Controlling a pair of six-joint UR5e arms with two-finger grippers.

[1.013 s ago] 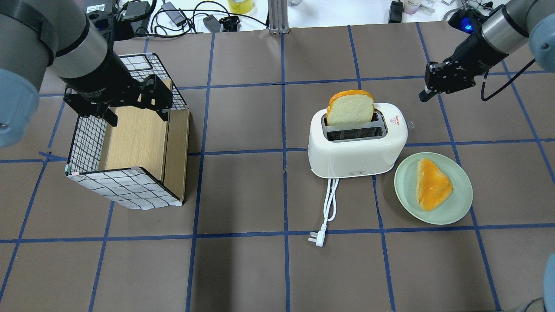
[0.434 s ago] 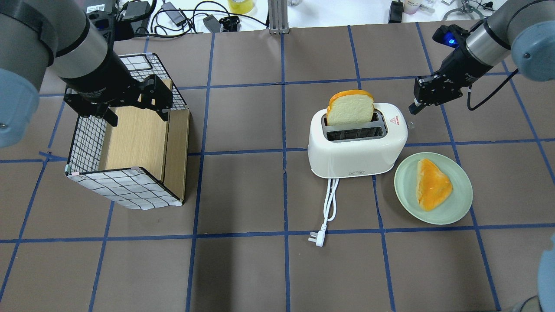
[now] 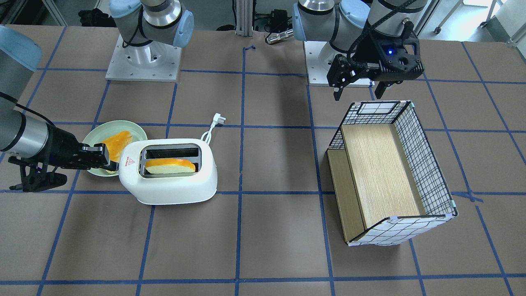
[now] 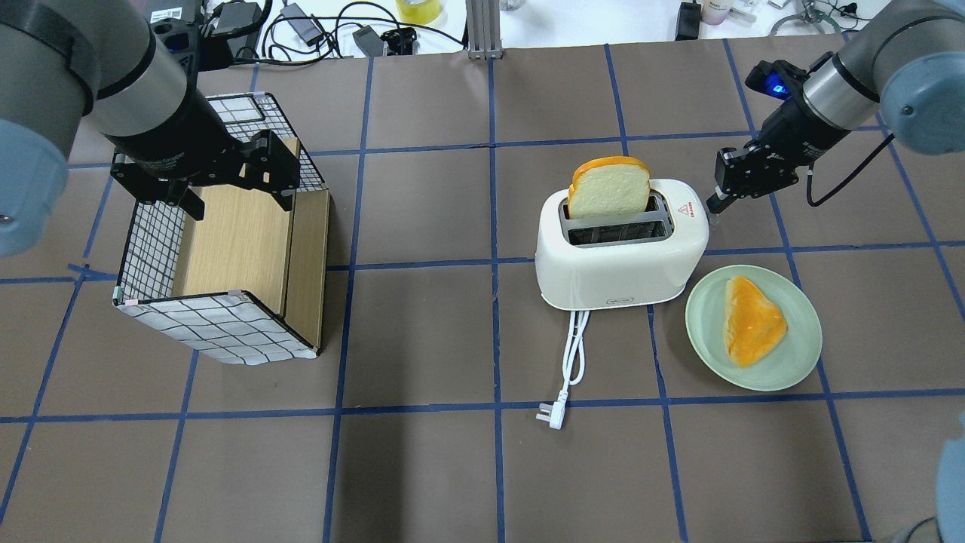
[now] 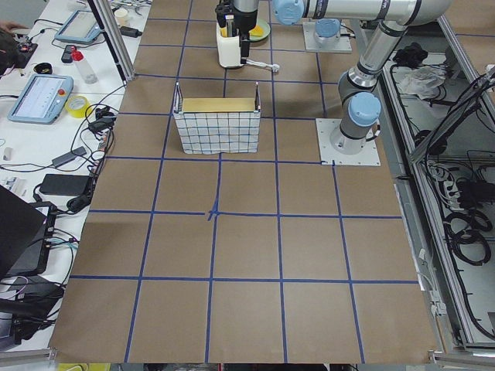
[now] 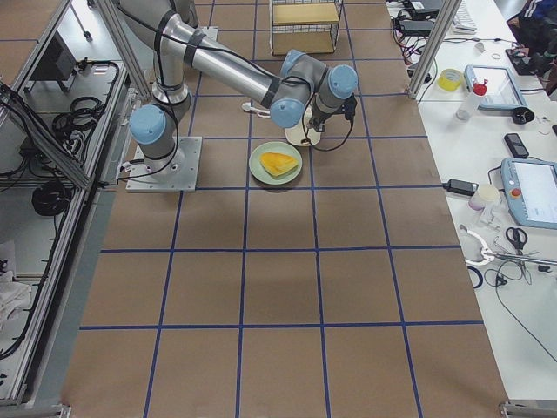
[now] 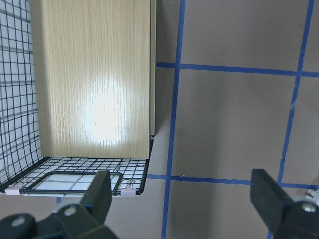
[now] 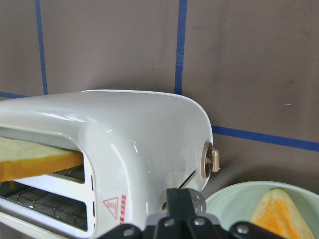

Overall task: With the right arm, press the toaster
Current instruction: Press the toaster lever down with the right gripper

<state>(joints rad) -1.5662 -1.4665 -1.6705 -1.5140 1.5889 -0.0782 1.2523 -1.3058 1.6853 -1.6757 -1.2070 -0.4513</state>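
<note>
The white toaster [image 4: 618, 260] stands mid-table with a bread slice [image 4: 609, 187] upright in its far slot. It also shows in the front view [image 3: 168, 183] and the right wrist view [image 8: 124, 144]. Its clear lever knob [image 8: 212, 162] sticks out of the end wall. My right gripper [image 4: 712, 204] is shut and empty. Its tip is just off the toaster's right end, close above the lever, and I cannot tell whether it touches. In the front view the right gripper [image 3: 106, 161] sits beside the toaster's end. My left gripper [image 4: 237, 197] is open and empty above the grid-patterned box [image 4: 226, 256].
A pale green plate [image 4: 799, 358] with an orange-crusted bread piece [image 4: 750, 320] lies right of the toaster, just under the right arm. The toaster's white cord and plug [image 4: 554, 415] trail toward the table's near side. Cables and tools lie beyond the far edge.
My right gripper has moved left and down, from the table's far right to the toaster's right end by the lever. The left arm, toaster and bread have not moved.
</note>
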